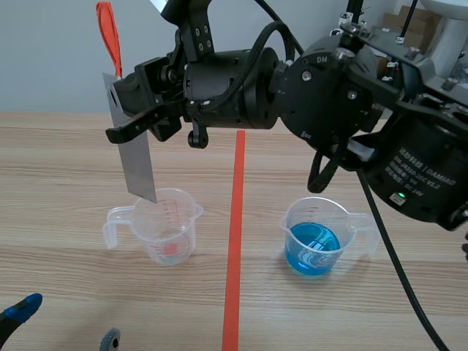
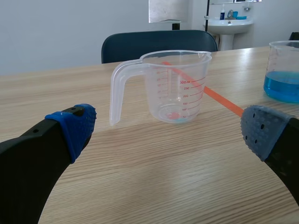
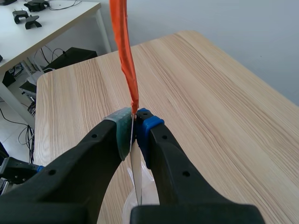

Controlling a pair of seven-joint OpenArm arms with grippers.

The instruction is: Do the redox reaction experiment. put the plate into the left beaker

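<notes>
Upper left of frame, right gripper (image 1: 139, 110) clamped on grey plate (image 1: 136, 164) — hanging upright, lower corner apparently just over left beaker (image 1: 170, 228) rim, bottom left, left gripper (image 1: 69, 322), fingers apart.

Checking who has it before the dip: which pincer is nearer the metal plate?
Right. The right pincer is shut on the plate near its top, above the clear beaker; the left pincer is open, low, short of that beaker.
</notes>
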